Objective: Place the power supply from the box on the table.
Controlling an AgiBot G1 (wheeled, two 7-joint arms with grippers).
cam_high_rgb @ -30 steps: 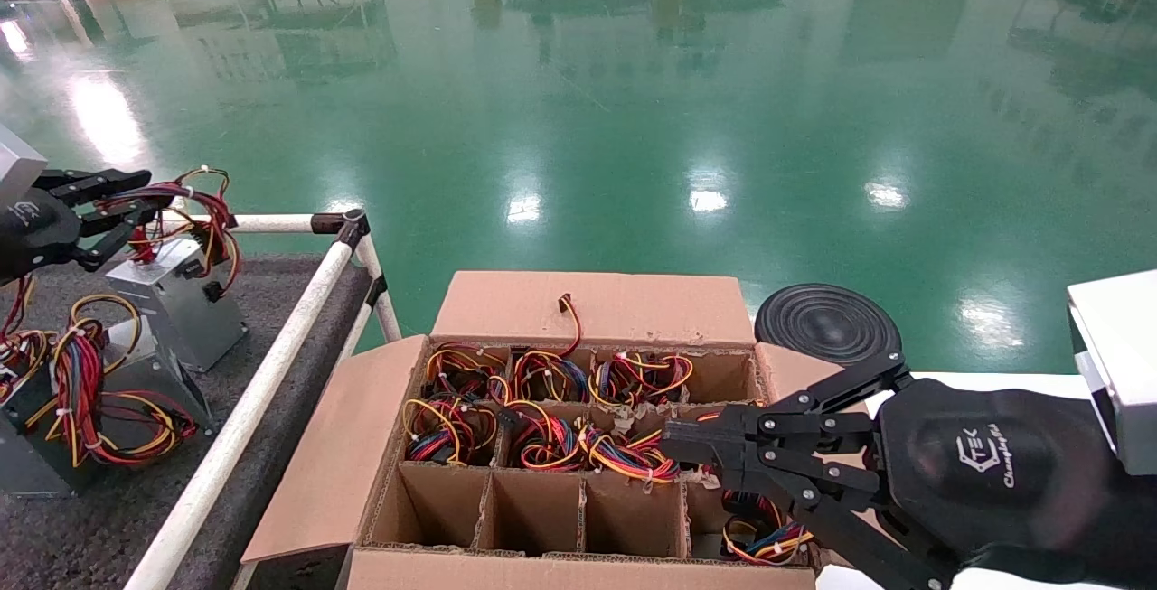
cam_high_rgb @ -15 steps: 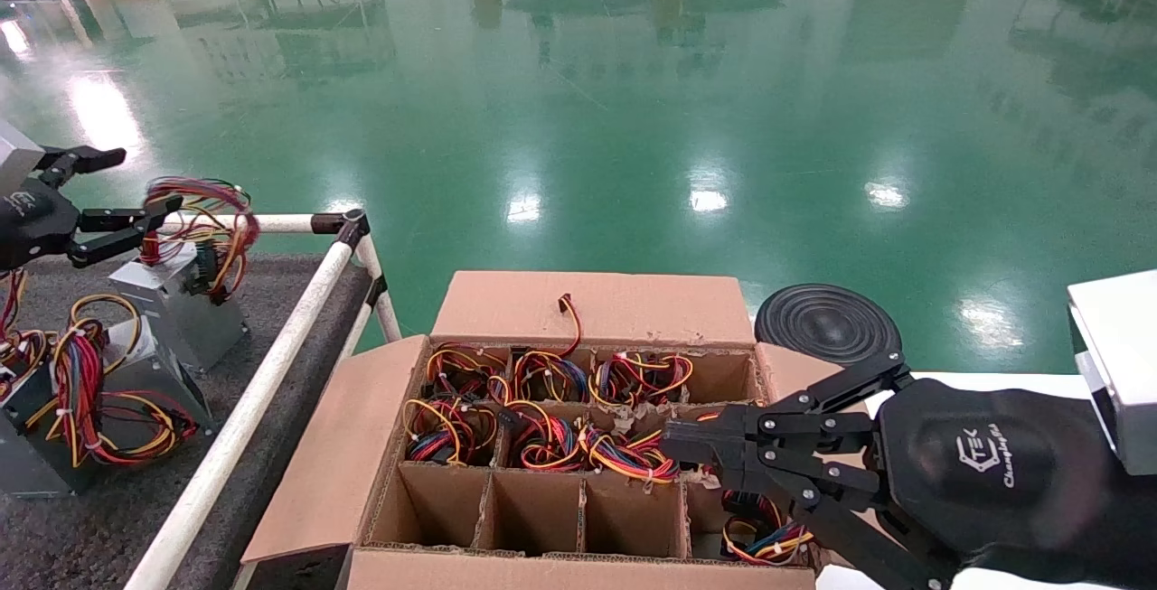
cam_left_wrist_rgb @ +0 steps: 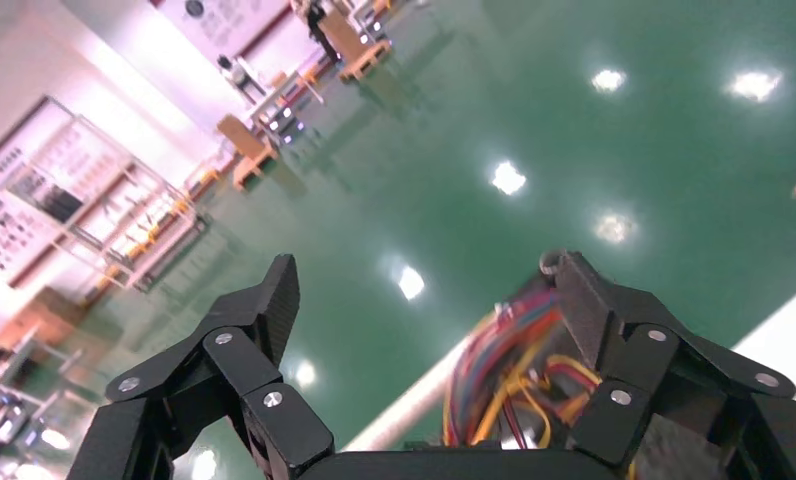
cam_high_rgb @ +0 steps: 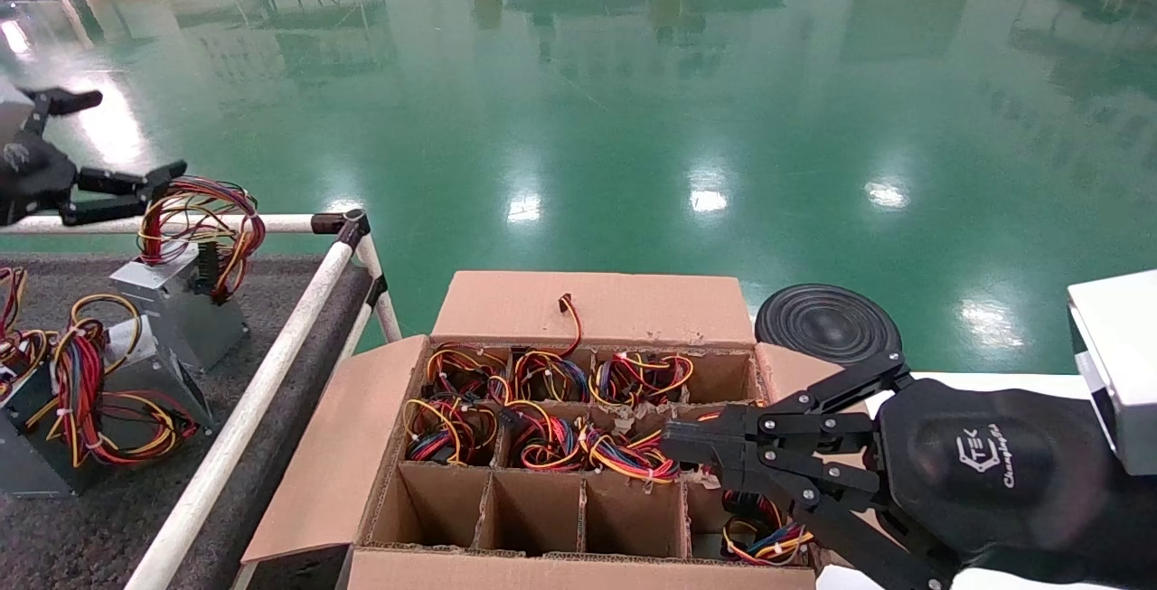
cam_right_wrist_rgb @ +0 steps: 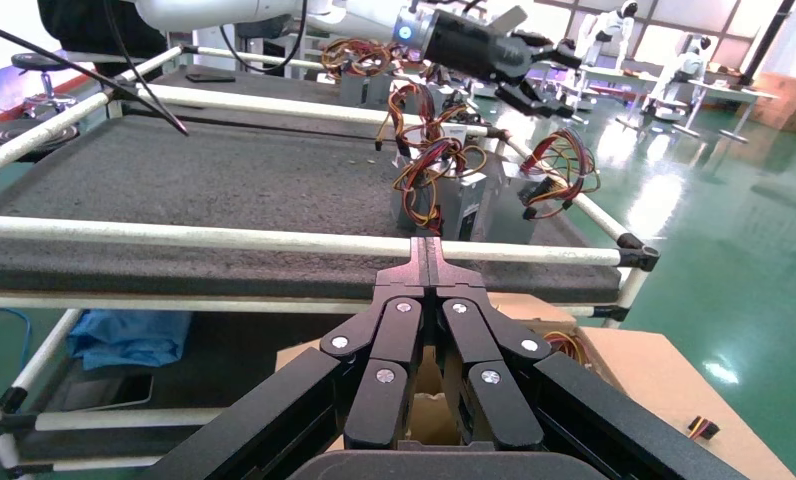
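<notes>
The power supply, a silver-grey metal box with a looped wire bundle on top, stands on the dark grey table at the left. My left gripper hangs open just above and left of those wires, holding nothing; in the left wrist view it stands wide apart with the wires below. The brown box with its divider grid sits at centre, several cells filled with wire bundles. My right gripper hovers shut and empty over the box's right side, its joined tips pointing at the table.
Two more power supplies stand on the table nearer me. White tube rails edge the table beside the box. A black round disc lies behind the box at right. Green floor lies beyond.
My left gripper has opened, let go of the wire bundle and risen up and to the left. The power supply stays standing on the table. The right arm has not moved.
</notes>
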